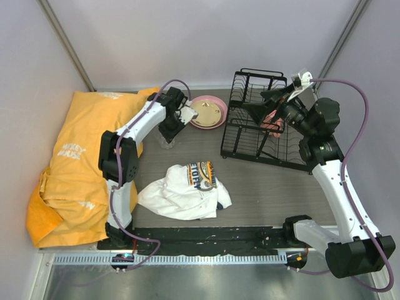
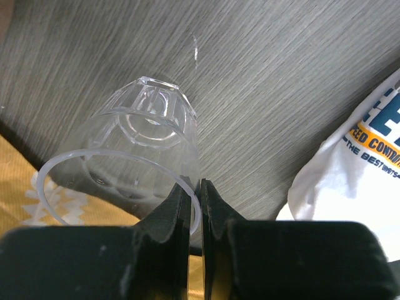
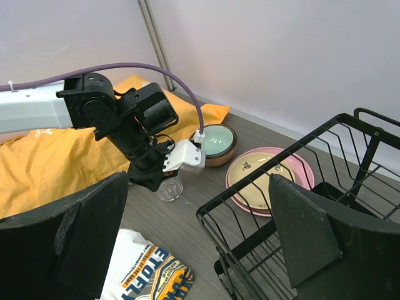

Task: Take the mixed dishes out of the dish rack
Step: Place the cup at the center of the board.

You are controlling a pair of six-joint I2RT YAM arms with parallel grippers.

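While left gripper (image 2: 194,206) is pinching rim of clear glass (image 2: 140,162), jaws nearly together, glass is resting on table (image 2: 281,94) near orange cloth (image 1: 69,169); placing step, release due. Right gripper (image 3: 200,231), jaws wide apart, is hovering over dish rack (image 1: 262,119), reaching for pink mug (image 1: 272,122).

We see even, soft overhead light with faint shadows on the desk (image 1: 262,181). Close up, the left gripper (image 2: 195,206) blurs; the clear glass (image 2: 134,156) glints faintly.
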